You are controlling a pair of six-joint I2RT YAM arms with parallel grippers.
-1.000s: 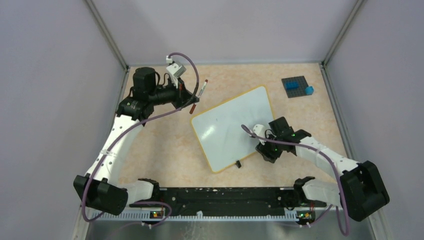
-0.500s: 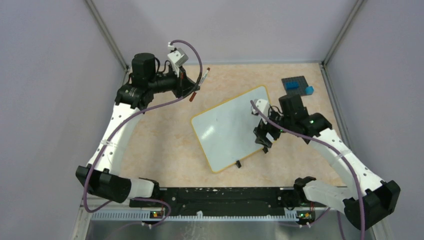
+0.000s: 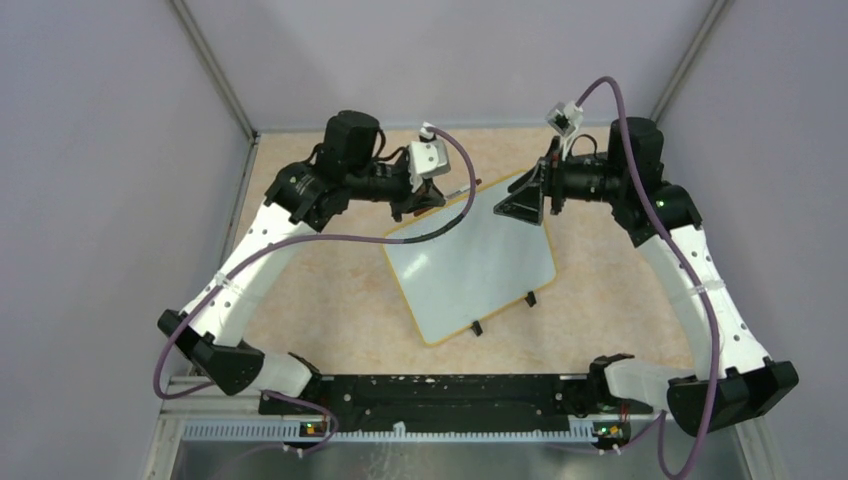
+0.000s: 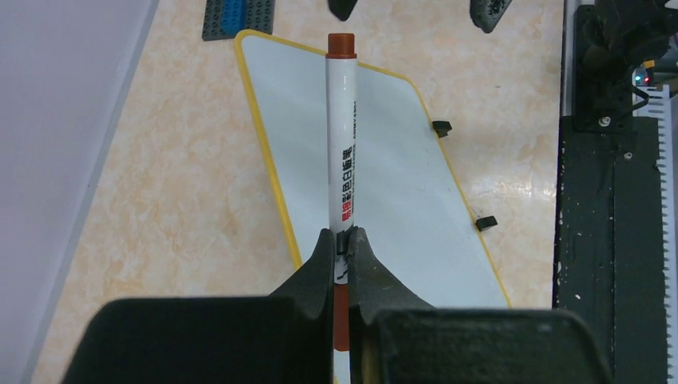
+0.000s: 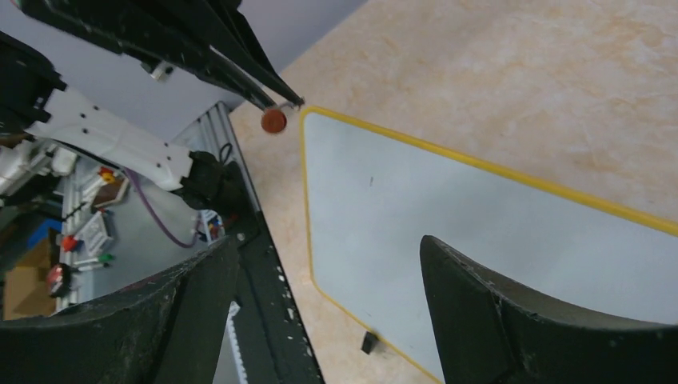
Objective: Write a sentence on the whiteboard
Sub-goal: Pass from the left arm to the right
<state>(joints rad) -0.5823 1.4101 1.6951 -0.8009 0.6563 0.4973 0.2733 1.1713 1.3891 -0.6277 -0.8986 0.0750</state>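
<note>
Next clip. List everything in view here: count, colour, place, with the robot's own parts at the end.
whiteboard: one, white with a yellow rim, lying angled mid-table; one small dark stroke visible.
board feet: two, black, on the whiteboard's edge nearest the arm bases.
marker: one, white barrel with reddish-brown ends, held above the whiteboard.
studded plate: one, dark grey, on the table beyond the whiteboard, seen only in the left wrist view.
blue brick: blue, on the studded plate; count unclear, cropped.
table: one, beige marbled.
left end effector: black, shut on the marker.
right end effector: black, open, empty, above the whiteboard.
</note>
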